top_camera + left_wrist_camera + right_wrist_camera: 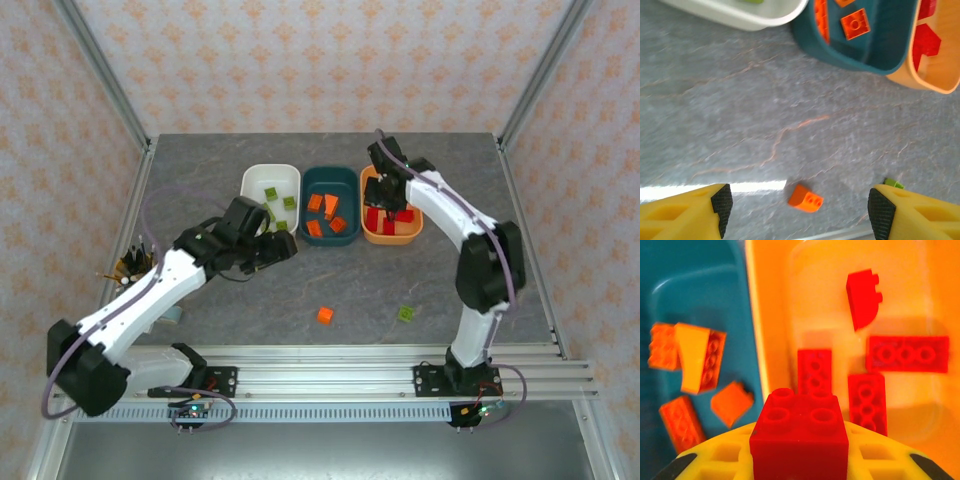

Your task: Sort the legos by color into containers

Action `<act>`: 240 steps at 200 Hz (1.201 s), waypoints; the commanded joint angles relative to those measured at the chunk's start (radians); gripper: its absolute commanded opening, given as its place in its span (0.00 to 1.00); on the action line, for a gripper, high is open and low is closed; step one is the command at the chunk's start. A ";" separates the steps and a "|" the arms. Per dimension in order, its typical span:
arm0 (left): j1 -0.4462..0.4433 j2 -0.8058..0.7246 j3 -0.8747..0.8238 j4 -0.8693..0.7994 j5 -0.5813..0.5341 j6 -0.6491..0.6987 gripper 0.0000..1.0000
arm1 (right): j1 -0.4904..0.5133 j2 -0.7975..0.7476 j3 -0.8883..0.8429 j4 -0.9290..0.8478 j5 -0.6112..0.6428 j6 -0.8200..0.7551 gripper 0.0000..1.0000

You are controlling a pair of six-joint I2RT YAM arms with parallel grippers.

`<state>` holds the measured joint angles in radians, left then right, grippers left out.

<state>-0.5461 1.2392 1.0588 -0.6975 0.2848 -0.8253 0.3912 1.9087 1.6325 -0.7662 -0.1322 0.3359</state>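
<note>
A red brick point(800, 437) is carried over the orange tub point(412, 236) for release.

The red brick is clamped in the right gripper point(386, 208), which hangs above the orange tub at 1 o'clock on the table point(200, 170). The placing step is judged to be in hand, and only a release is called for next. Four red bricks are counted lying in that tub. Four orange ones are counted in the teal tub point(348, 178) at 12 o'clock, and four green ones in the white tub point(255, 178) at 11 o'clock. Two are left loose near 6 o'clock: one orange brick point(805, 198) and one green brick point(406, 314). The left gripper point(801, 209) is spread wide and empty above them.
</note>
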 commanded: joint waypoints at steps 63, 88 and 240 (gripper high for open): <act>-0.056 0.231 0.195 0.067 0.013 0.048 0.74 | -0.092 0.409 0.456 -0.159 -0.043 -0.009 0.25; -0.065 0.262 0.224 0.054 0.024 0.053 0.74 | -0.095 0.428 0.486 -0.173 -0.047 -0.008 0.40; -0.387 0.656 0.600 -0.137 0.052 0.092 0.73 | -0.007 -0.527 -0.237 -0.449 0.011 0.328 0.59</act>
<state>-0.8593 1.8282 1.5856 -0.7567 0.3443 -0.7731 0.3687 1.5654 1.5745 -1.0523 -0.1421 0.4923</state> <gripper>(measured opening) 0.731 0.583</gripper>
